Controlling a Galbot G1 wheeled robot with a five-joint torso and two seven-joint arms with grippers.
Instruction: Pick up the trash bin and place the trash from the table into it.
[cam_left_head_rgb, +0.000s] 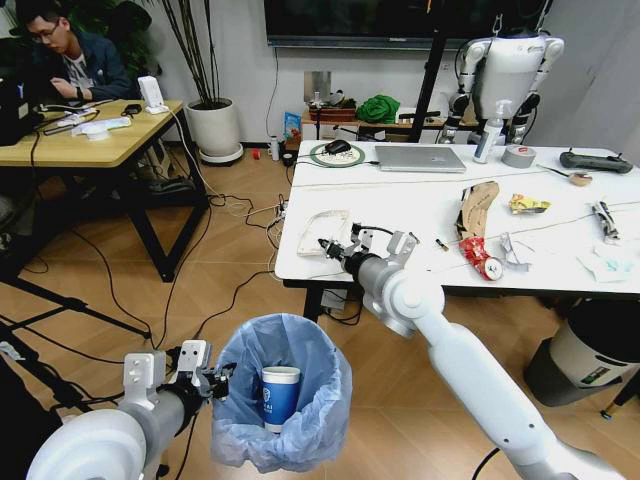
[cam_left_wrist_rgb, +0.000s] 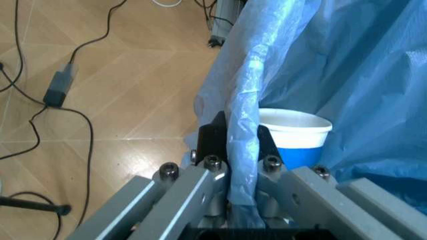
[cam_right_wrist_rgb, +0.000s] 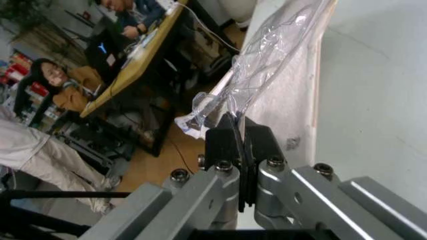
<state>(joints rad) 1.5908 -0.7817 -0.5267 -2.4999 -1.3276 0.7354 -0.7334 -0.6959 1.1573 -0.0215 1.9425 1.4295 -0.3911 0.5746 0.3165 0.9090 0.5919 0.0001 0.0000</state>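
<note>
Your left gripper (cam_left_head_rgb: 218, 380) is clamped on the rim of the trash bin's (cam_left_head_rgb: 300, 440) blue bag, holding the bin near the floor in front of the table (cam_left_head_rgb: 420, 215). A blue-white paper cup (cam_left_head_rgb: 280, 395) stands inside it. Your right gripper (cam_left_head_rgb: 330, 247) sits at the table's near-left corner, its fingers (cam_right_wrist_rgb: 223, 142) pinched on the edge of the clear plastic packaging (cam_left_head_rgb: 322, 228), which looks slightly lifted there, though that's hard to judge. The cardboard piece (cam_left_head_rgb: 478, 208), crushed red can (cam_left_head_rgb: 478, 257), wrappers (cam_left_head_rgb: 527, 204) and tissue (cam_left_head_rgb: 608, 263) lie farther right on the tabletop.
</note>
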